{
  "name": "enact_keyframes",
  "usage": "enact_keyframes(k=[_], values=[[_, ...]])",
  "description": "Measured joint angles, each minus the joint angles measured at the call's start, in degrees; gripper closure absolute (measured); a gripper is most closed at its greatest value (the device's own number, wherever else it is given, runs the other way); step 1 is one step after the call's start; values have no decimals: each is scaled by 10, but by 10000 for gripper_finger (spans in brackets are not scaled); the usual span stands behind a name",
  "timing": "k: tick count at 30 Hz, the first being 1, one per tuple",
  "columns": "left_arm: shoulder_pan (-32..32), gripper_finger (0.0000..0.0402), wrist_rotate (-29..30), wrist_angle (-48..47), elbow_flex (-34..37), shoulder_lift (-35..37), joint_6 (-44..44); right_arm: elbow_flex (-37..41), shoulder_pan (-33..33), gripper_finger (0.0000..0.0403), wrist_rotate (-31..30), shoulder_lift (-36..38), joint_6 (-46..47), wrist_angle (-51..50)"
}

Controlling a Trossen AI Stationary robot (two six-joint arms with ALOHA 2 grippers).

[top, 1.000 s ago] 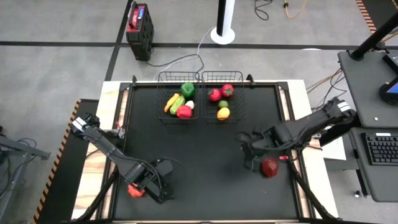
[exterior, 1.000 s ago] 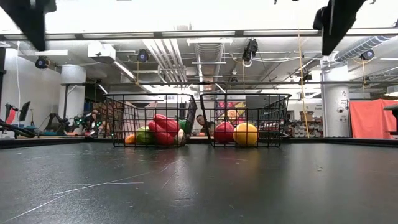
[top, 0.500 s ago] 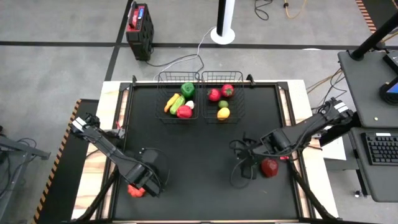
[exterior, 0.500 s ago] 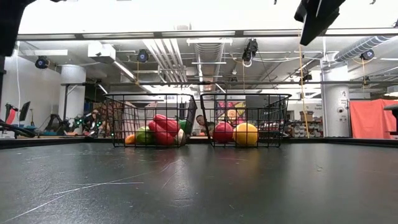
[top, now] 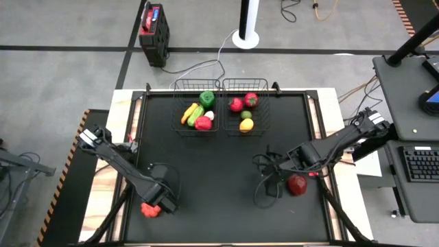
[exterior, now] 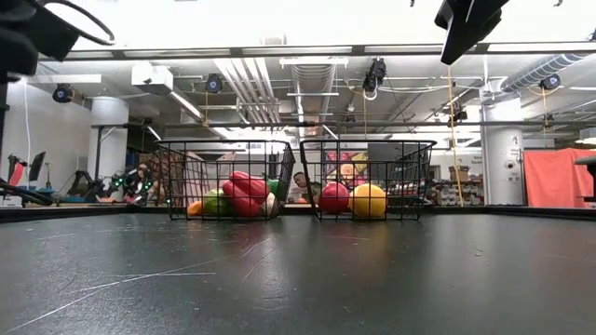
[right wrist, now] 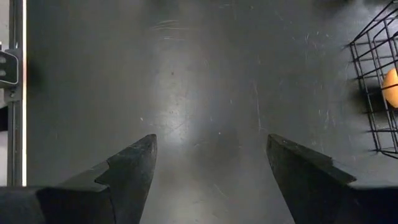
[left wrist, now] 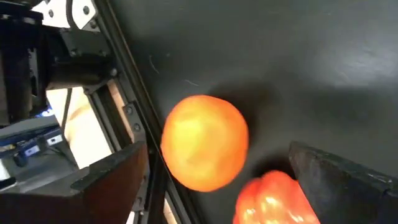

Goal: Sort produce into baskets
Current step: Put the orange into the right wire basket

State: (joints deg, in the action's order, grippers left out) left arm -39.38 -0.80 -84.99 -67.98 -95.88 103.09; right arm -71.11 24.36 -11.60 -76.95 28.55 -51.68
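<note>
Mostly the sorting is done, as far as I can judge. My 2 baskets sit side by side at the far edge of the table (top: 226,144). My left basket (top: 197,85) holds about 5 pieces: a green pepper (top: 207,99), a cucumber (top: 195,114), a carrot (top: 186,114), a red pepper (top: 203,123) and a small pale piece I cannot name. My right basket (top: 245,84) holds 4: 2 red pieces at the back, a lemon (top: 246,125) in front and a small green piece between them.

About 3 pieces look left on the table. A dark red piece (top: 297,184) lies near my right side, just beside my right arm. Down at my left near corner, the left wrist view shows an orange (left wrist: 205,149) with a red-orange pepper (left wrist: 270,199) touching or almost touching it.

My left gripper (top: 163,199) hangs over that pair with its fingers spread wide, the orange between them, nothing held. My right gripper (right wrist: 211,168) hovers over bare table with fingers apart and empty, the right basket ahead of it.

I judge the next step is closing my left fingers on the orange, then the red piece on my right.
</note>
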Motion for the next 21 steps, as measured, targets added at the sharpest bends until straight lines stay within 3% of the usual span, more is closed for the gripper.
enact_keyframes(k=[21], values=[[0,27,-33,63,77,-2,31,0,0,103,0,0,8,1]])
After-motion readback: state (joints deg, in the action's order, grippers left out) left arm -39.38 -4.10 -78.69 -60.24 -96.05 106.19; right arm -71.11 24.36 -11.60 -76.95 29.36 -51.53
